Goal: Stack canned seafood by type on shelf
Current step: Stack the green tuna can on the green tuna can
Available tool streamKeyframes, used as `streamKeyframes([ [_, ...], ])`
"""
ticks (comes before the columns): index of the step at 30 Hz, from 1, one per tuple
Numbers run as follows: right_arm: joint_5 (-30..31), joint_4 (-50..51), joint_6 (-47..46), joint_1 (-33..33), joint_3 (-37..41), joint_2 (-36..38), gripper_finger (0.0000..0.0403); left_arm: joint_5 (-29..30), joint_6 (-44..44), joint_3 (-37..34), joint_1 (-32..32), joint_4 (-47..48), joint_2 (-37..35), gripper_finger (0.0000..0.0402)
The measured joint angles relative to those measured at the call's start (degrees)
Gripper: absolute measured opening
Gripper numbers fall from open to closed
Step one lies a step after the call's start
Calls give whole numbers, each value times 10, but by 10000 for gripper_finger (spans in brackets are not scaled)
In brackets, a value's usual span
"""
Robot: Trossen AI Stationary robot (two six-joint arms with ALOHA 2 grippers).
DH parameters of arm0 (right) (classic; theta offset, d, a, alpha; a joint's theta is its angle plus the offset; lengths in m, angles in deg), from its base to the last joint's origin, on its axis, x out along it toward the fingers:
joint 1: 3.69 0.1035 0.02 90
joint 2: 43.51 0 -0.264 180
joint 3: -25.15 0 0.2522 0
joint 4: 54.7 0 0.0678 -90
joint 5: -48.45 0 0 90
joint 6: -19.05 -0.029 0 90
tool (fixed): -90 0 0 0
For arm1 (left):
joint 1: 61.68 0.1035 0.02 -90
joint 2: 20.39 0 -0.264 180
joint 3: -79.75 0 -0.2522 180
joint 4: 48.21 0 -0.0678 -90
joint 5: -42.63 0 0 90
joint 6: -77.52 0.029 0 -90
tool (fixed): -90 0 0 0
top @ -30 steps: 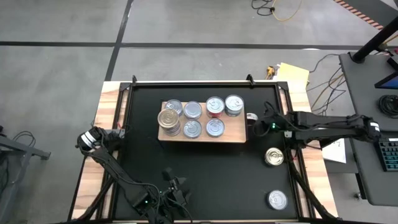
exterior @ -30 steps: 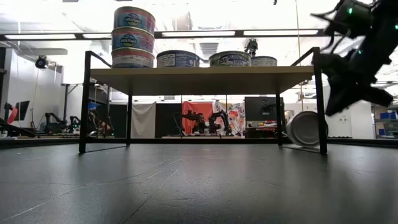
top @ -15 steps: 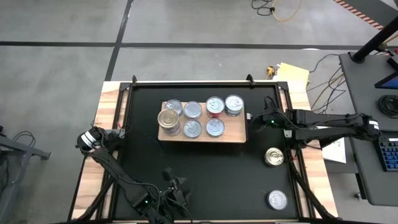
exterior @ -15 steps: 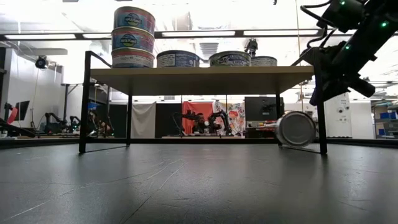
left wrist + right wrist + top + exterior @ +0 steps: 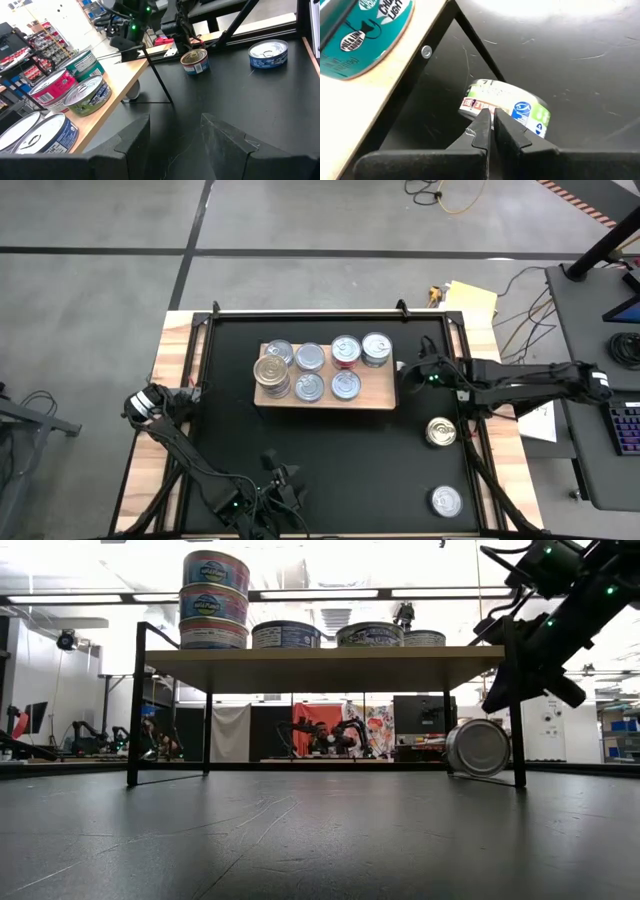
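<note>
The light-wood shelf point(image 5: 375, 402) stands mid-table and carries several tins, with a three-high stack point(image 5: 271, 370) at its left end. One green-and-white labelled tin point(image 5: 512, 105) stands on its edge on the mat by the shelf's right leg point(image 5: 478, 747). My right gripper point(image 5: 490, 124) is shut and hovers just above this tin, at the shelf's right end point(image 5: 402, 370). My left gripper point(image 5: 175, 135) is open and waits over the mat's near edge point(image 5: 275, 480). A gold-lidded tin point(image 5: 441, 431) and a silver-lidded tin point(image 5: 446, 500) lie flat on the mat at the right. My right gripper's shut fingertips point(image 5: 482, 120) point slanting down at the curved side wall point(image 5: 492, 102) of the tin that stands on its edge. Whether they touch it, I cannot tell. The tin rests with its rim on the mat.
The shelf's black metal leg point(image 5: 518, 700) stands right beside the right gripper. The mat point(image 5: 330, 450) in front of the shelf is bare. Wooden table borders point(image 5: 170, 370) flank the mat. Papers and cables lie beyond the table's right edge point(image 5: 470, 300).
My right gripper has moved toward the table's left, up to the shelf's right end, and now stands over the tin on its edge. That tin has rolled a little toward the table's left. The left arm has kept still.
</note>
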Motion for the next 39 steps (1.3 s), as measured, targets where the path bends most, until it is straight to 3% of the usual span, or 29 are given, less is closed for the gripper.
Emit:
streamKeyframes([
  [5,2,-45,4,0,18,-7,13,0,0,0,0,0,0,162],
  [17,20,-51,9,0,43,-4,13,0,-1,0,0,0,0,162],
  [27,19,-98,-1,0,108,104,13,-1,-2,0,0,0,0,162],
  [31,19,-164,-2,0,146,150,13,-1,-1,0,0,0,0,162],
  [39,23,-276,-18,-1,211,150,13,0,3,0,0,1,0,162],
])
